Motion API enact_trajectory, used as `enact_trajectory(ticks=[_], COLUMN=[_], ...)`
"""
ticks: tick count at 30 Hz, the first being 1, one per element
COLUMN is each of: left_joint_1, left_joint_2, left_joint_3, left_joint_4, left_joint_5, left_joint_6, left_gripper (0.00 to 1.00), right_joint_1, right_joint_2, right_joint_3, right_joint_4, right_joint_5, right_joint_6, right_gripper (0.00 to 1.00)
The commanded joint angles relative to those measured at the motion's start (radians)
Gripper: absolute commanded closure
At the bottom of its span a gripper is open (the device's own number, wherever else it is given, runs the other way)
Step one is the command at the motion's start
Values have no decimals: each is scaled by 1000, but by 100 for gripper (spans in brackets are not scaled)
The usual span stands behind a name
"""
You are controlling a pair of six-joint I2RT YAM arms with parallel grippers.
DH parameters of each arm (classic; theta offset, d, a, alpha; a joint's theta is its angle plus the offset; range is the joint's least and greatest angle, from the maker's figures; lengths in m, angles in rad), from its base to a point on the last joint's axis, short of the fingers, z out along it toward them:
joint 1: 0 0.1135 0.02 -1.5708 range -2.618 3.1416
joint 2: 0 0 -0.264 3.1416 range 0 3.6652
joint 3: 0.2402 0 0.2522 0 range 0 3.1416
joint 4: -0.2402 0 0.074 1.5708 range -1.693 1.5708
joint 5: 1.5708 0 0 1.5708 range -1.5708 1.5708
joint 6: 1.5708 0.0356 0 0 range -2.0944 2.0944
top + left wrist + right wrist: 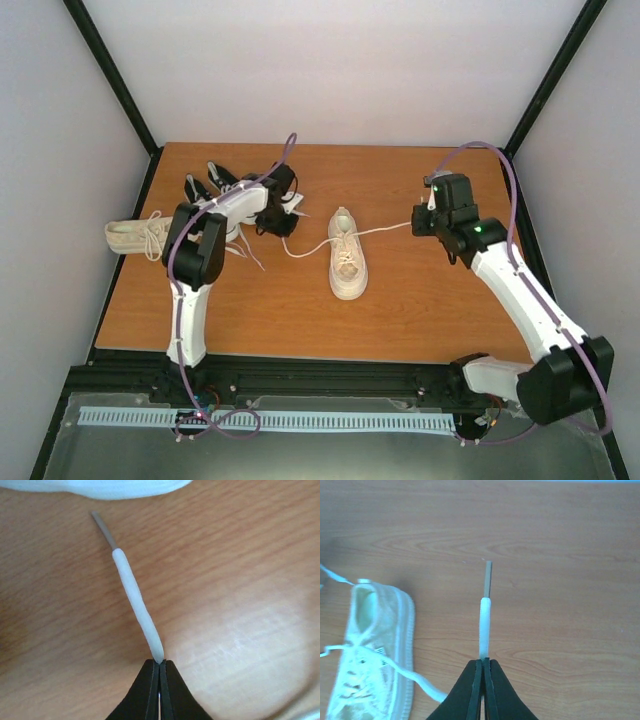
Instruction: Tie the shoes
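One cream shoe (pixel 347 262) lies mid-table, its two lace ends drawn out to either side. My left gripper (pixel 283 232) is shut on the left lace end (pixel 137 600), whose grey aglet (pixel 102 526) points away just above the wood; my left gripper (pixel 159 662) pinches it at the fingertips. My right gripper (pixel 414 226) is shut on the right lace end (pixel 485 625), which runs taut from the cream shoe (pixel 370 655); my right gripper (pixel 483 661) clamps it just below its aglet. A second cream shoe (pixel 135 236) lies at the far left. Black shoes (pixel 197 187) sit behind, partly hidden by my left arm.
A white shoe edge (pixel 100 487) fills the top of the left wrist view. Black frame posts and pale walls enclose the table (pixel 430 310) on three sides. Purple cables loop over both arms.
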Motion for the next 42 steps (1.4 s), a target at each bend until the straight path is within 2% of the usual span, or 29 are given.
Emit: enact_trajectory(ticks=[1, 7, 11, 15, 20, 26, 28, 29, 32, 34, 37, 42], left_joint_1=[5, 1, -19, -32, -73, -82, -82, -82, -82, -82, -82, -79], left_joint_2=[-150, -317, -437, -563, -622, -642, -650, -649, -637, -627, -606, -518], left_joint_3=[14, 104, 94, 5, -62, -101, -117, -120, -124, -121, -105, -32], left_joint_4=[5, -90, -161, -144, -137, -161, -159, -156, -137, -122, -81, -78], left_joint_5=[91, 340, 503, 651, 683, 699, 708, 714, 720, 716, 666, 585], left_joint_6=[28, 130, 224, 277, 317, 355, 358, 355, 332, 313, 263, 239], left_gripper=[99, 99, 99, 99, 99, 99, 99, 99, 99, 99, 99, 99], right_joint_1=[8, 25, 53, 77, 181, 196, 204, 209, 218, 210, 158, 44], right_joint_2=[-92, -69, 22, 161, 381, 570, 601, 614, 611, 575, 512, 376], right_joint_3=[-19, 3, 49, 110, 258, 399, 423, 436, 437, 407, 341, 176], right_joint_4=[45, 123, 182, 254, 258, 257, 246, 230, 217, 230, 268, 342], right_joint_5=[-194, -607, -752, -851, -874, -904, -916, -918, -953, -929, -932, -941], right_joint_6=[-126, -216, -262, -237, -249, -219, -226, -238, -262, -261, -229, -198], right_gripper=[97, 97, 97, 97, 96, 92, 86, 79, 49, 39, 36, 38])
